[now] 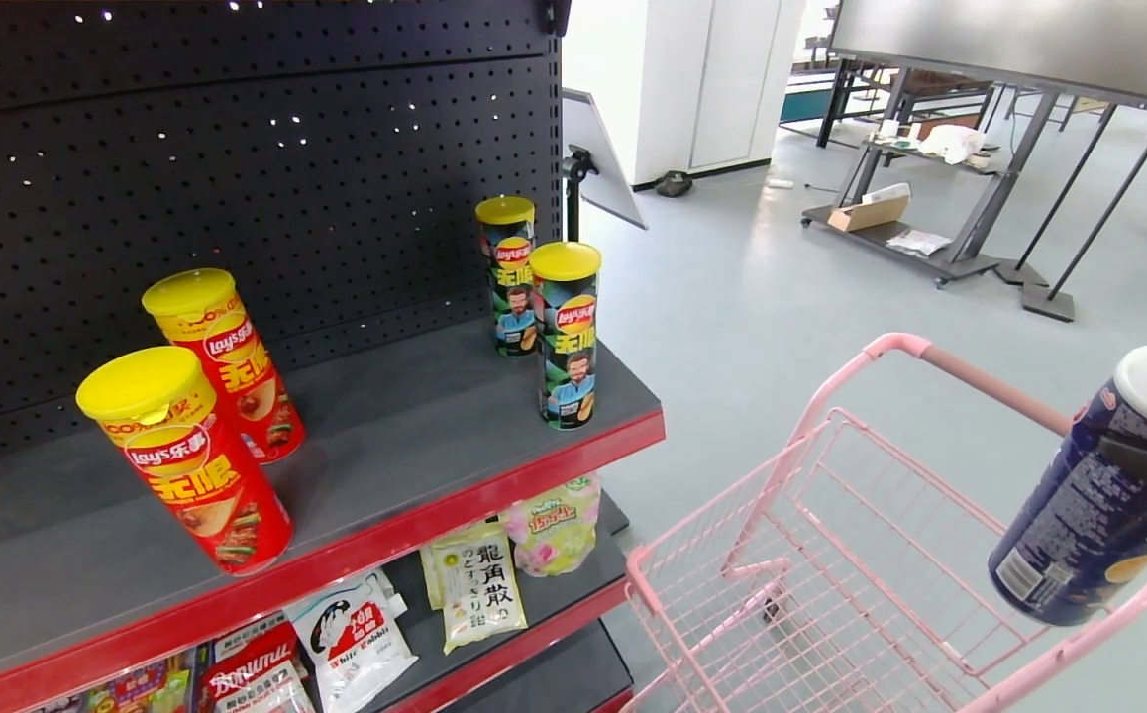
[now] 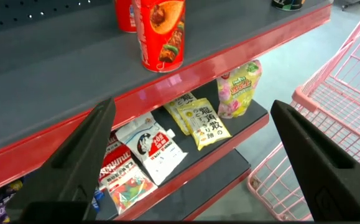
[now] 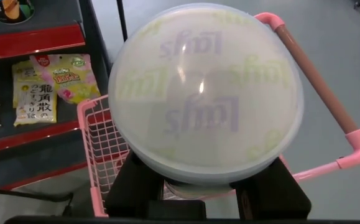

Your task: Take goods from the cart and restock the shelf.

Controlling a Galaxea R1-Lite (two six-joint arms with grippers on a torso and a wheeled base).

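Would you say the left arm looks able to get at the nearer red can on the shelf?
Probably yes: the left gripper is open and empty; the nearer red can stands upright by the front edge of the shelf, nothing between them.

Bright, even room light fills the head view, and the floor (image 1: pixel 782 287) at upper right shows pale glare. Pinpoints of light pierce the pegboard (image 1: pixel 237 149) at upper left. The red cans (image 1: pixel 187 456) cast soft shadows on the shelf (image 1: pixel 405 436); the packets (image 1: pixel 474 584) beneath lie dimmer. A small glint sits on the lid (image 3: pixel 206 99) of the blue can (image 1: pixel 1098 495). Straight lines bow toward the frame edges.
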